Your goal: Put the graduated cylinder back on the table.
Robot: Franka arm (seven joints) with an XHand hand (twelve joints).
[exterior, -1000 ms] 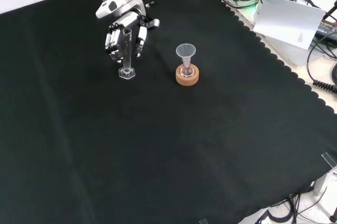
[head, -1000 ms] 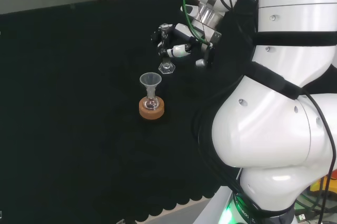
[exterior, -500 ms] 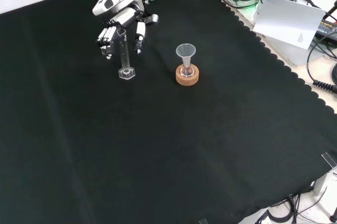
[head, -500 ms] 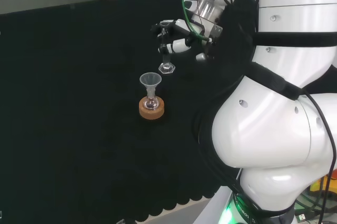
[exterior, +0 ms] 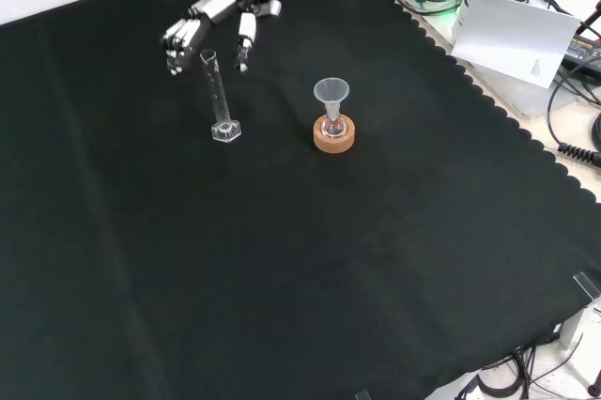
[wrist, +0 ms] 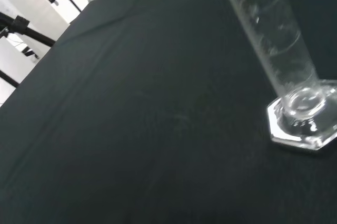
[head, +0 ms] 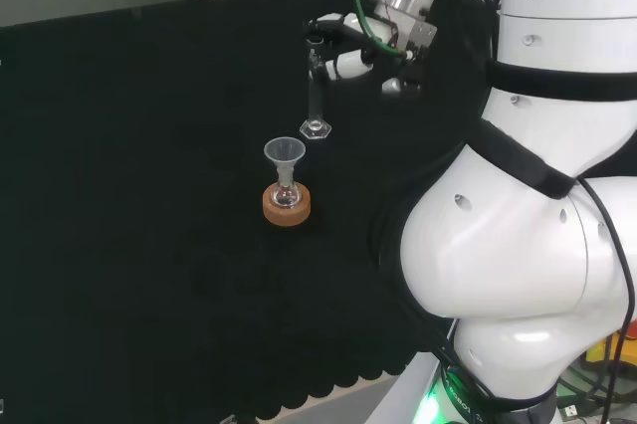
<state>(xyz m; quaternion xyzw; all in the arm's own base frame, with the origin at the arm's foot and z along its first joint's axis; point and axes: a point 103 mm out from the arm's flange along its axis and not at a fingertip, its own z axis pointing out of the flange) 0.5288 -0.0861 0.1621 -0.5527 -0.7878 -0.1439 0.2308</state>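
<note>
Graduated cylinder (exterior: 218,95): upright on its hexagonal foot on the black cloth (exterior: 282,259), left of the funnel (exterior: 331,92) in the front view
Hand (exterior: 208,17): fingers spread and relaxed, holding nothing, just above and behind the cylinder's rim
Risk: a trailing finger could clip that tall, narrow tube and topple it toward the cork stand (exterior: 334,137)

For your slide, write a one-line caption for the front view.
Robot hand open above the graduated cylinder standing upright on the black cloth, left of a funnel-topped flask on its cork ring.
</note>
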